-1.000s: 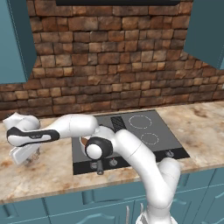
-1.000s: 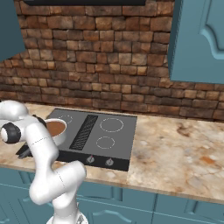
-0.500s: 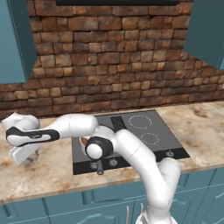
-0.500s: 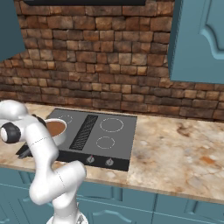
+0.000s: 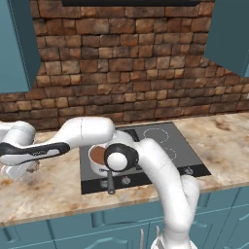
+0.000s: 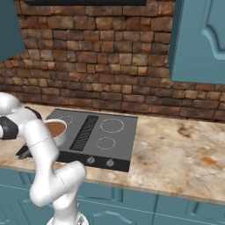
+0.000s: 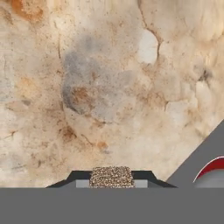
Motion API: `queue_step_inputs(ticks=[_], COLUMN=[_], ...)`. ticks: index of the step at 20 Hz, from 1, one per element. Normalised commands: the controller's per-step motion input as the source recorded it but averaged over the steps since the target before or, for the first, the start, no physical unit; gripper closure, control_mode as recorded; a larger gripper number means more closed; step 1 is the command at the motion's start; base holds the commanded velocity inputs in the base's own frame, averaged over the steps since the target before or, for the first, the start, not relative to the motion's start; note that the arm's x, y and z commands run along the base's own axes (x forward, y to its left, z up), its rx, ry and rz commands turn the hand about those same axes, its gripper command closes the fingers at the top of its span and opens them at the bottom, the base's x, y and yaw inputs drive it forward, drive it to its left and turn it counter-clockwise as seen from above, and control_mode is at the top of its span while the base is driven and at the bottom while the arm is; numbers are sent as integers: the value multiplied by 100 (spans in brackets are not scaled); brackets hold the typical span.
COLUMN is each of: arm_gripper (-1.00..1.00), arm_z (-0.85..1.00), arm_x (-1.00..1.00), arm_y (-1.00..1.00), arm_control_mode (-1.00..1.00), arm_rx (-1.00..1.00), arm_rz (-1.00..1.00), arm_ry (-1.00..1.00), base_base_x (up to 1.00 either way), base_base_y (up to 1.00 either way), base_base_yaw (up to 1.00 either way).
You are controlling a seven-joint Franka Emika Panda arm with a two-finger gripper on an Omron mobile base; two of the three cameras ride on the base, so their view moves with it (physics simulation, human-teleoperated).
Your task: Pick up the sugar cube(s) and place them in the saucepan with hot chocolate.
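- The two-finger gripper (image 7: pixel 111 180) is raised above the beige marbled stone counter (image 7: pixel 109 87), well to the left of the stove. In the hand view its dark fingertips (image 7: pixel 78 177) are closed in on a small speckled, grainy cube (image 7: pixel 111 176), which I take to be the sugar cube, pinched between them.
- Risk: the cube is tiny and shows only at the very tips, so the hold looks shallow. A quick lift or a wide swing could let it slide out and drop back on the stone, where its pale colour would make it hard to find again.
- Risk: the grainy faces may crumble or twist under pressure, and the cube could turn in the grip.
- The small round silver saucepan (image 5: pixel 97 158) with brown hot chocolate stands on the near left corner of the black glass cooktop (image 5: pixel 177 148), well apart from the hand. Its long dark handle (image 5: pixel 110 181) points toward the counter's front edge.
- In the way: the arm's own white links cross just above and beside the pan in the left base view, so the carry must fold the arm back without knocking the rim or the handle, which could spill the liquid.
- Around: the brick wall (image 6: pixel 92 57) behind, teal cabinets (image 6: pixel 200 41) above, and stove knobs (image 6: pixel 90 160) on the front strip; none of these block the route.
- Releasing too high could splash; releasing off-centre could bounce the cube off the rim.
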Motion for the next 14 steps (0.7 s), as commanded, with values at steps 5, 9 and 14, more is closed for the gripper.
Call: queue_step_inputs(ticks=[5, 9, 14], arm_gripper=[100, 100, 100], arm_z=[62, 31, 50], arm_x=[-61, -21, 0], arm_y=[-80, -100, -100], arm_control_mode=[-100, -100, -100], arm_rx=[14, 27, 40], arm_rz=[0, 0, 0], arm_ry=[-36, -21, 0], base_base_x=[0, 0, 0], base_base_y=[0, 0, 0], base_base_yaw=[0, 0, 0])
